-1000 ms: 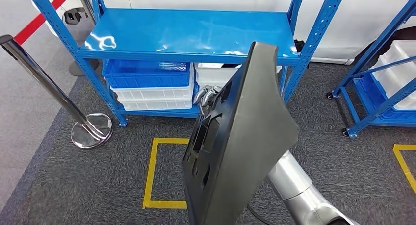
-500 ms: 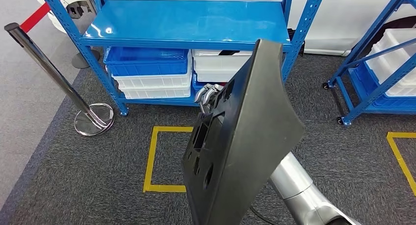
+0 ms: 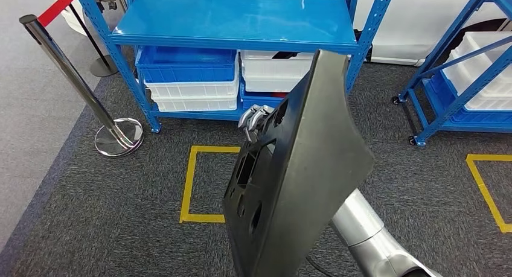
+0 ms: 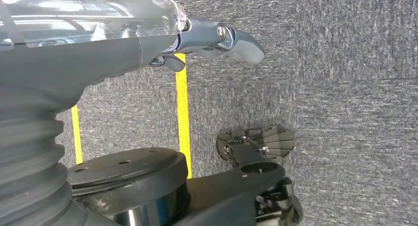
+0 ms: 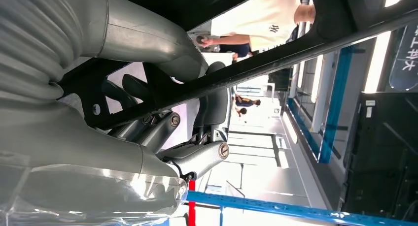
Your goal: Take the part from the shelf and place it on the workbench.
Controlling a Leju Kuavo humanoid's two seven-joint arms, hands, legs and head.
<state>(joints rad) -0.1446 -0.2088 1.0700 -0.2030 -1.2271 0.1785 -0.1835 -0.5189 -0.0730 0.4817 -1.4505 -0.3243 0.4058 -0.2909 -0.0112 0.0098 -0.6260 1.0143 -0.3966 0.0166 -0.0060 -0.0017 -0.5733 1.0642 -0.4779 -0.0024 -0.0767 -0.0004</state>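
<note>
Grey carpet point(image 3: 121, 229) marked with yellow tape point(image 3: 188, 183) lies under the right hand point(image 3: 255, 119), a stanchion point(image 3: 78, 87) well to its left. Beyond it, the blue shelf point(image 3: 235, 20) stacks blue and white bins point(image 3: 187, 78), contents unclear. The right hand grips the upright black part point(image 3: 302, 174). The left hand point(image 4: 217, 39) hangs loose, fingers apart, holding nothing.

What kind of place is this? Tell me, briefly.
Probably a factory or warehouse demo area: blue steel shelving holding blue and white plastic bins, yellow taped floor squares, and a chrome queue post.
</note>
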